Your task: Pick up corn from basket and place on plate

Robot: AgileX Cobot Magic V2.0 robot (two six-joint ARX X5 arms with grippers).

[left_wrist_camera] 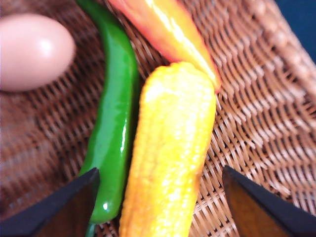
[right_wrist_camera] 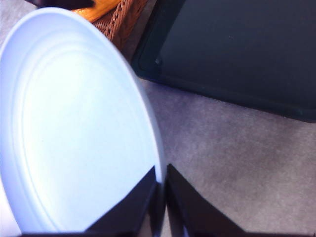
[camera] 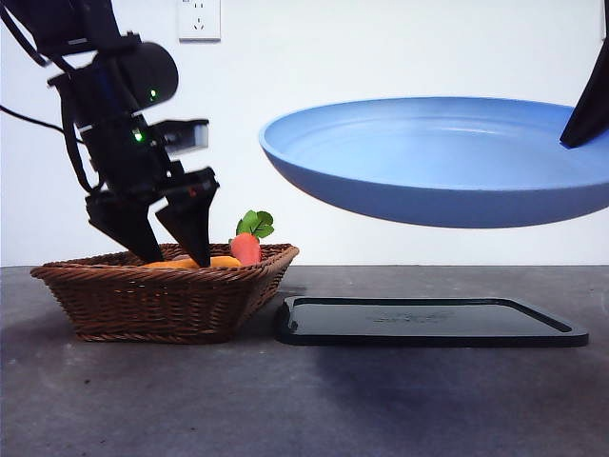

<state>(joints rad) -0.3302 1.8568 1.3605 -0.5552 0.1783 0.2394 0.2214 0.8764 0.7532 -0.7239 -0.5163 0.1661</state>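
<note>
One corn (left_wrist_camera: 168, 153) cob lies in the basket (camera: 162, 300), between my left gripper (camera: 166, 243)'s wide-open jaws, which dip past the rim without touching it. Touching it at its 9 o'clock is a green pepper (left_wrist_camera: 116, 123). My right gripper (right_wrist_camera: 162, 192) pinches the plate (camera: 438, 162)'s rim, holding it airborne above the black tray (camera: 428, 322) on the counter (camera: 304, 400).

tray (camera: 433, 322), carrot (camera: 245, 248), egg (left_wrist_camera: 34, 52), green pepper (left_wrist_camera: 114, 123)
</note>
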